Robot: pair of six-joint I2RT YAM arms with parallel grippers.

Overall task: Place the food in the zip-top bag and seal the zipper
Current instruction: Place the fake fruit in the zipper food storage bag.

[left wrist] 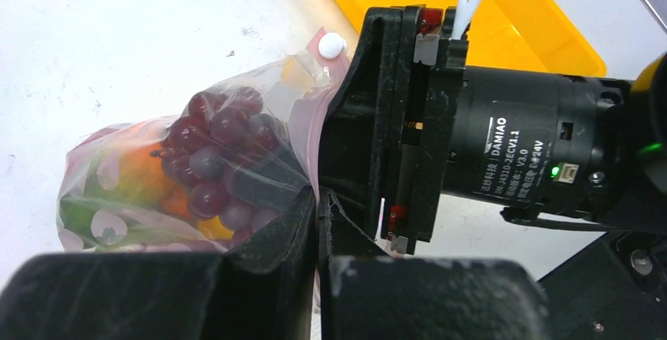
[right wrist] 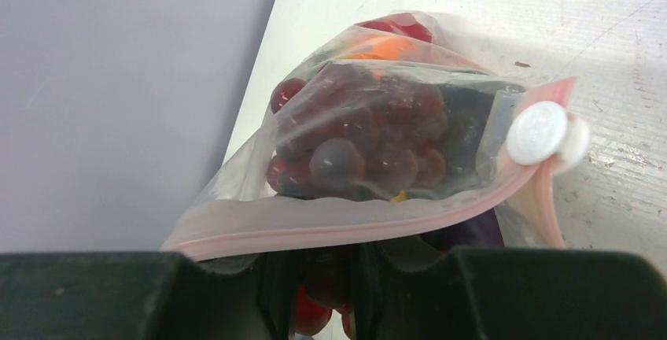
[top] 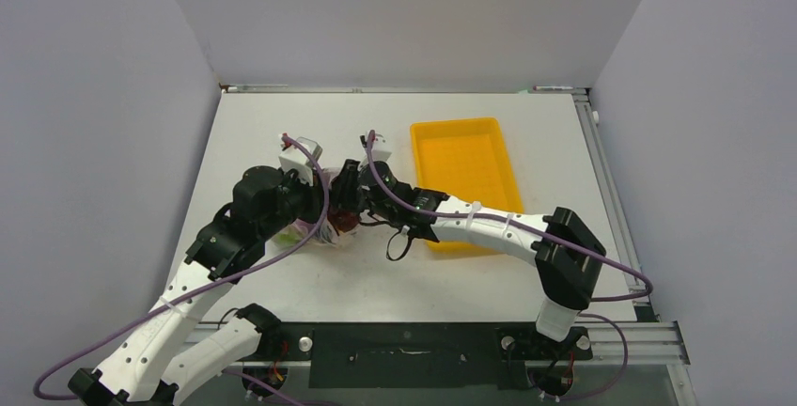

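Left wrist view: the left gripper (left wrist: 317, 218), clenched tight, pinches the zip-top bag (left wrist: 110, 182) at lower centre of the frame. Grapes (left wrist: 216, 159) bulge inside the bag at centre left. The right gripper (right wrist: 318, 269), jaws narrowly parted, reaches into the bag through its open mouth (right wrist: 330, 228).

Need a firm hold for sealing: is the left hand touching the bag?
Touching. The left wrist view shows the left hand shut on the bag at its pink edge.

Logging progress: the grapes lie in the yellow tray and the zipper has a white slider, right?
No: the right wrist view shows the grapes inside the zip-top bag, not in the yellow tray. The zipper does have a white slider.
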